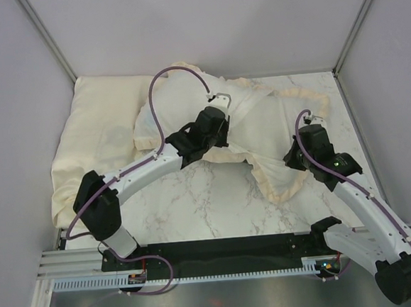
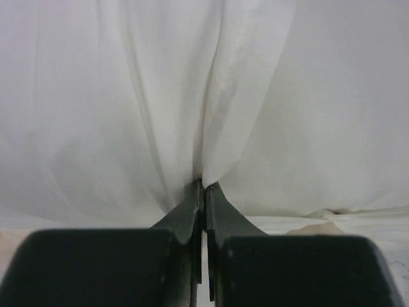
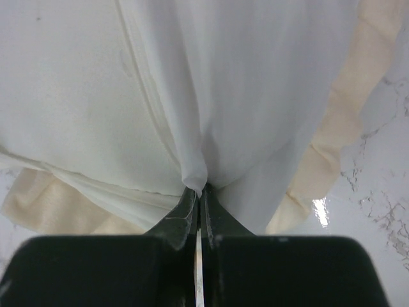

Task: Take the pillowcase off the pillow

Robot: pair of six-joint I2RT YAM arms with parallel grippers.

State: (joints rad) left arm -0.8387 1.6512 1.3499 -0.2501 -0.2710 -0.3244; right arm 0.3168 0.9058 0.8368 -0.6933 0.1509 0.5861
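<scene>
- Left gripper (image 2: 203, 185): jaws pressed together, with only a hairline slit between the dark fingers (image 2: 188, 211). A gathered fold of white fabric is pinched at the very tips.
- From that pinch the fabric rises in long creases that fan outward. It fills most of the left wrist view.
- Right gripper (image 3: 199, 192): jaws likewise together, clamped on a narrow tuck of the same white fabric at the tips.
- Around the right pinch, the fabric spreads up and to both sides. A cream frill (image 3: 339, 121) runs down its right edge and another strip shows at lower left. Marble table (image 3: 383, 192) shows beside it.
- Pillowcase (image 1: 260, 121): lies on the far half of the table with its whitish face up. Its long axis runs across the table from left to right. The right end reaches toward the far right corner, and a frilled corner hangs toward the near side between the two arms.
- Left gripper holds the pillowcase near the middle of its near side. Right gripper holds it at the right part, just inside the frill.
- Left part of the pillowcase bulges higher than the flat right part. The pillow itself cannot be told apart from the fabric over it.
- Pale-yellow cushion (image 1: 91, 148): lies in the far left corner, touching the left end of the pillowcase, with its long axis running from near to far.
</scene>
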